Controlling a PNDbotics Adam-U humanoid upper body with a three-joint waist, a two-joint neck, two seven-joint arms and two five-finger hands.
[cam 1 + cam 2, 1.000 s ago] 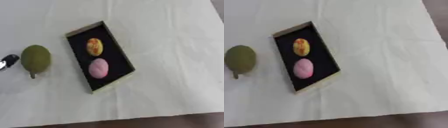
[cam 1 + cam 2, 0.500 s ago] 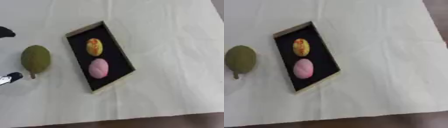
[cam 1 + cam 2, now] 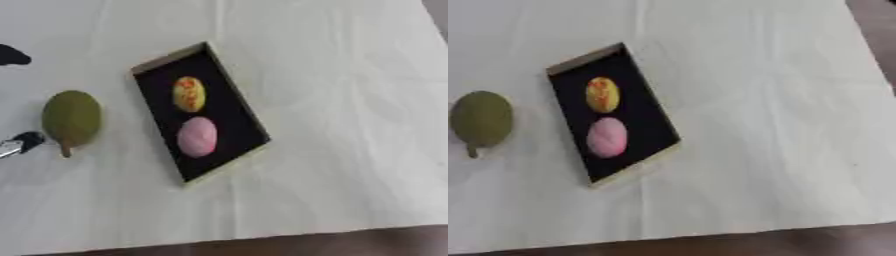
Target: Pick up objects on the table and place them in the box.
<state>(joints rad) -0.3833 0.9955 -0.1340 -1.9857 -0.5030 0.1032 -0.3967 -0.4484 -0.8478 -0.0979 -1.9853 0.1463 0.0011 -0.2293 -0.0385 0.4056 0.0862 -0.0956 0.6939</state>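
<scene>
At nine o'clock of the box (image 3: 149, 66), a green fruit (image 3: 71, 118) lay on the white table (image 3: 350, 100), unpicked. Left hand (image 3: 21, 142) bracketed it, fingers apart, likely readying a grasp. Yellow (image 3: 189, 93) and pink (image 3: 198, 137) pieces sat boxed.

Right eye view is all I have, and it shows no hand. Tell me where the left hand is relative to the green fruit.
Observer: In the left eye view a black-and-silver part of the left hand shows at the picture's left edge, just beside the lower left of the green fruit, level with its stem. I cannot tell whether they touch.
Operator: Report anything of that hand above the fruit.
Observer: Another black part of it shows at the left edge, above the fruit and clearly apart from it, so the fruit lies between the two parts.
Operator: Confirm the grip.
Observer: Too little of the hand is in view to tell; the fruit lies on the table outside the box.
</scene>
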